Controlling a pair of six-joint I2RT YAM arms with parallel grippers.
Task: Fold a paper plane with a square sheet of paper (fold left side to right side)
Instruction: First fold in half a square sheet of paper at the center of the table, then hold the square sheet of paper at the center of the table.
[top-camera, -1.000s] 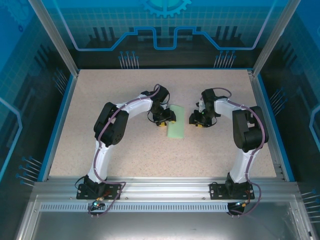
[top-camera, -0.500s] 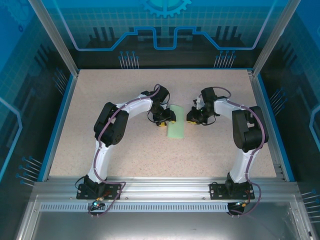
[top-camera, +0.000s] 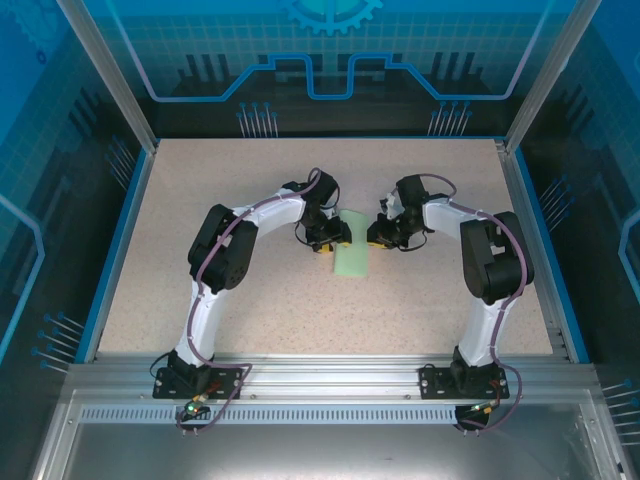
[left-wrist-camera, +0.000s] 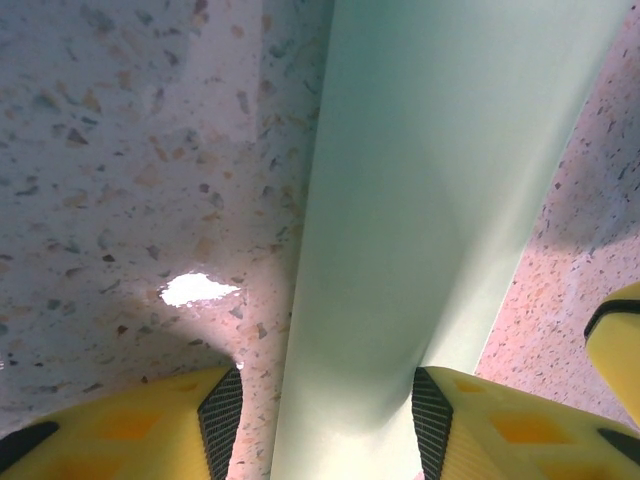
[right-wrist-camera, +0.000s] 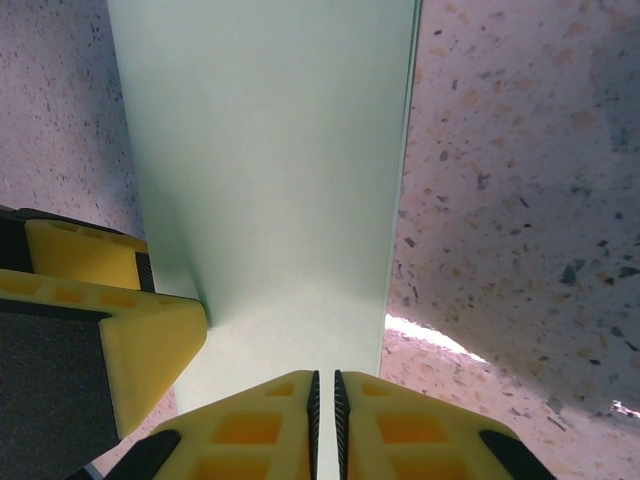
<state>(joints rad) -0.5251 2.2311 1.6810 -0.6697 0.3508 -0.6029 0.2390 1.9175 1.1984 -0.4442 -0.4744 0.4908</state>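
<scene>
- square sheet of paper (top-camera: 352, 256): folded narrow strip at frame centre, long axis top-to-bottom.
- left gripper (left-wrist-camera: 327, 425): jaws apart, straddling its left edge.
- right gripper (right-wrist-camera: 324, 400): jaws together, tips by its right edge.

The right hand (top-camera: 374, 238) slid left (closing) to the paper (top-camera: 352, 262).

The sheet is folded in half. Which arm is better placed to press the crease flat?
Probably the right: the right pincer is shut, tips together over the folded paper, ready to press. The left pincer stands open, astride the paper's left edge.
</scene>
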